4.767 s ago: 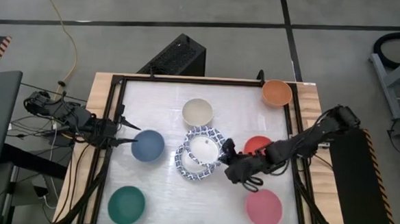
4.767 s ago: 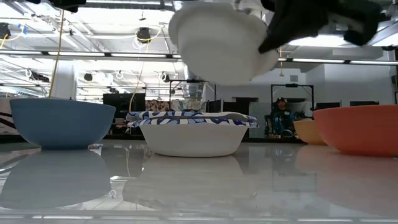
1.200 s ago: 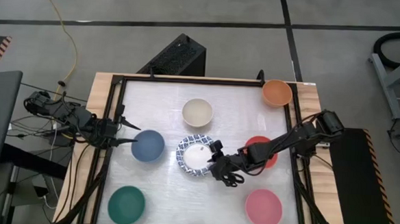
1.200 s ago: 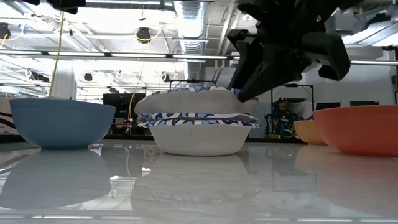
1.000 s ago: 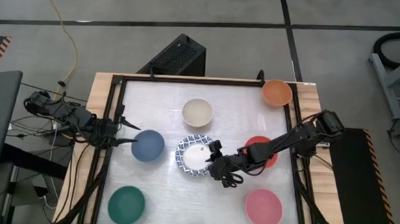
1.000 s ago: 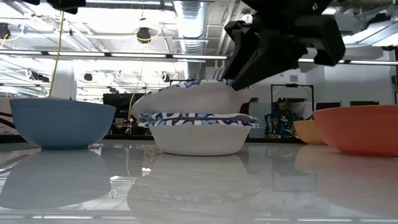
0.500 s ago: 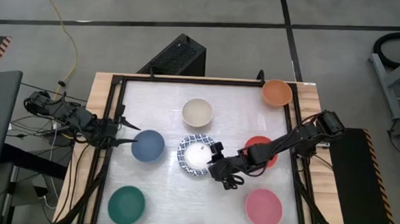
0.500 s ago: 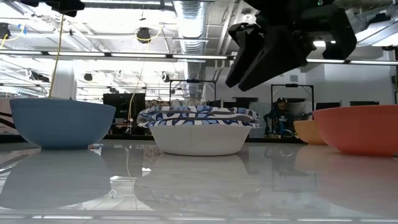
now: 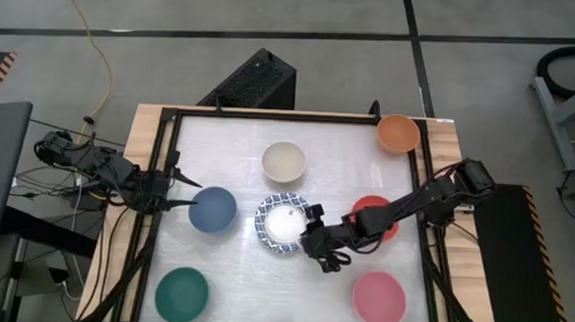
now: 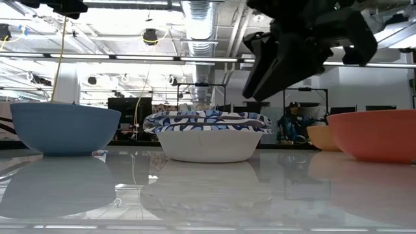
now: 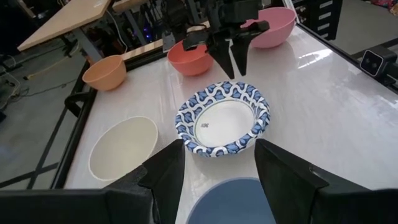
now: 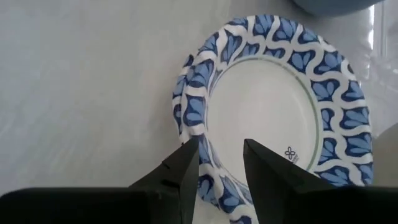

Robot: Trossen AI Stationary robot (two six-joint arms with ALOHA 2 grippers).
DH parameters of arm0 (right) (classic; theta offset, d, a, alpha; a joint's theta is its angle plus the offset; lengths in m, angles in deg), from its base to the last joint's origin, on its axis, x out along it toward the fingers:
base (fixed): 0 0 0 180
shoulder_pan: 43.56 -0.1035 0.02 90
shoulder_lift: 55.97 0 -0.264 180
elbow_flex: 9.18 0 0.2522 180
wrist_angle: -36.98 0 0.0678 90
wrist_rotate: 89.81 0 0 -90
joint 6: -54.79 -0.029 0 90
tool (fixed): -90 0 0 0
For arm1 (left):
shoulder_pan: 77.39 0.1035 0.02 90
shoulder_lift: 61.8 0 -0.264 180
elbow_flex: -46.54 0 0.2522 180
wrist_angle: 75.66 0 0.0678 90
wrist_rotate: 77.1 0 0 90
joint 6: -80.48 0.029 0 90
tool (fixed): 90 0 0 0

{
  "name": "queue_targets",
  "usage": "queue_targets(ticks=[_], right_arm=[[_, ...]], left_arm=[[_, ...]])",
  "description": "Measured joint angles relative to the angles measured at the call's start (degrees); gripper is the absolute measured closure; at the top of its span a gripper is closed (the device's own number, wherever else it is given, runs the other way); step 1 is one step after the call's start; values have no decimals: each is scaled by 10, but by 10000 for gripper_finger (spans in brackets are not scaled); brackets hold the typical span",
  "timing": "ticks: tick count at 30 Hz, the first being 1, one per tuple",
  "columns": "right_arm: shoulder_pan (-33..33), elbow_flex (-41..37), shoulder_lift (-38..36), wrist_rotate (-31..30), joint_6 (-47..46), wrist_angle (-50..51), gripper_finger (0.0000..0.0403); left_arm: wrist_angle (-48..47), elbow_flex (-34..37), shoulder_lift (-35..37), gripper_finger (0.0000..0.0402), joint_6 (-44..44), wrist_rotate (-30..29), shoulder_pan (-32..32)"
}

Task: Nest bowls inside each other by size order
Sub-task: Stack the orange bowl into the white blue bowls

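Observation:
A nested stack of blue-and-white patterned bowls [image 9: 283, 223] stands on its base mid-table. My right gripper [image 9: 310, 233] hangs open just above the stack's right rim [image 12: 198, 118], clear of it in the low view [image 10: 252, 86]. My left gripper [image 9: 187, 192] waits open at the left edge of the slate-blue bowl [image 9: 212, 208], touching nothing. A cream bowl [image 9: 284, 161], an orange bowl [image 9: 398, 133], a pink bowl [image 9: 379, 298] and a dark green bowl [image 9: 182, 294] stand apart. The red bowl [image 9: 372, 207] is partly hidden under my right arm.
A black frame [image 9: 270, 115] runs around the white tabletop. There is bare room between the stack and the near edge [image 9: 270, 298]. A person [image 10: 294, 123] sits in the room far behind the table.
The top patterned bowl, which sat tilted on the stack with my right gripper at its right rim, has dropped level into the stack. My right gripper has come off it.

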Motion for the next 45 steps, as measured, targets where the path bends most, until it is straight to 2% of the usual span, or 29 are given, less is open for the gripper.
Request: queue_targets(ticks=[11,19,27,31,36,39,45], right_arm=[[7,-1,1,-1,-1,9,264],[7,-1,1,-2,-36,10,265],[21,-1,1,-12,-62,-63,267],[36,-1,1,-76,-83,-67,267],[59,4,1,-194,-201,-65,267],[77,11,0,-197,-253,-64,267],[98,25,-2,-195,-315,-48,267]], left_arm=[[-1,0,0,217,-6,0,0],[-1,0,0,216,-12,14,0],[9,0,-2,216,-70,9,0],[9,0,-2,216,-84,-6,0],[10,6,-4,216,-138,-23,0],[2,12,-10,216,-151,-49,0],[11,48,-17,216,-176,-142,0]])
